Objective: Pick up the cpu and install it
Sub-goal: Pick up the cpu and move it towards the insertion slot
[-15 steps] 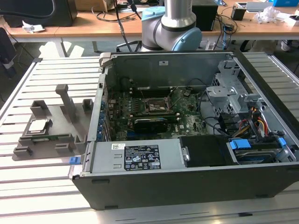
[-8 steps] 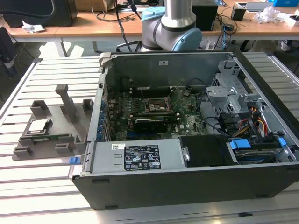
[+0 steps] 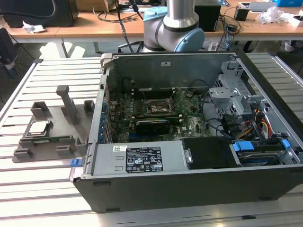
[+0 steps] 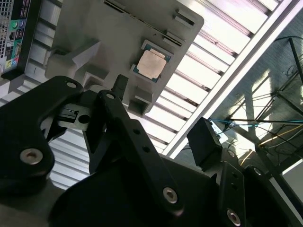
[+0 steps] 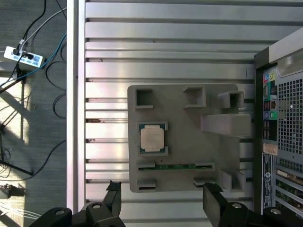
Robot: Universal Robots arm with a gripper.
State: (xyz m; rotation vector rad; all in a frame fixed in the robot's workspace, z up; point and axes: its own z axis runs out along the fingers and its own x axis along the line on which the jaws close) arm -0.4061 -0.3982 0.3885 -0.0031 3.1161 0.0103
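Hovering for pick | gripper (image 5: pixel 162 189) wide open, empty | cpu (image 5: pixel 152 139) below and ahead of it, flat in grey tray (image 5: pixel 189 156) | we would centre the jaws across opposite chip edges and descend square | computer case (image 5: pixel 284 142) farther off, beside tray.

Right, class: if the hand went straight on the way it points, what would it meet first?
Likely the grey tray near its edge, just short of the cpu; depth is unclear.
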